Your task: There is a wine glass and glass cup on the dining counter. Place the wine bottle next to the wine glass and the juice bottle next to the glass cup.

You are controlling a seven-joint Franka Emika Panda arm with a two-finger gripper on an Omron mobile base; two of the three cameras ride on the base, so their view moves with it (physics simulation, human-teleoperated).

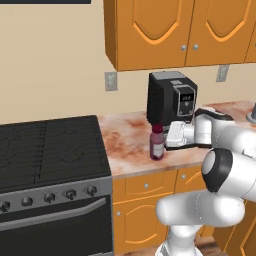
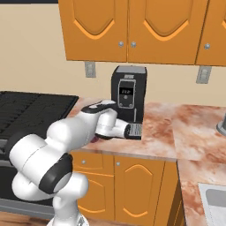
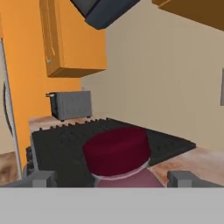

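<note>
The juice bottle (image 1: pixel 157 142) stood upright on the marbled surface (image 1: pixel 130 137), near its front edge, a little to the right of the black stove (image 1: pixel 50 150) and just in front of the dark coffee machine (image 1: pixel 171 99). It was a tall, fairly slim, purple-maroon thing with a darker red cap. The hand (image 1: pixel 167 136) had reached in level from the right, at about the height of the bottle's upper half, with its white body lying sideways over the surface. In the hand view the cap of the bottle sat low and central, and the two grey finger tips (image 3: pixel 38 179) stood one on either side of it, well apart, with a gap showing between each tip and the bottle. So the hand was spread wide around the bottle and not pressing on it.

From the right base view the arm hid the bottle, and the hand (image 2: pixel 134 131) pointed out just in front of the coffee machine's foot. Orange wall cupboards (image 1: pixel 180 30) hung above the surface, with two pale wall sockets (image 1: pixel 110 81) below them. Orange drawers and doors (image 1: pixel 145 205) ran beneath. Past the stove, in the hand view, a grey toaster (image 3: pixel 70 104) sat on a further stretch of surface beside a tall orange cabinet.
</note>
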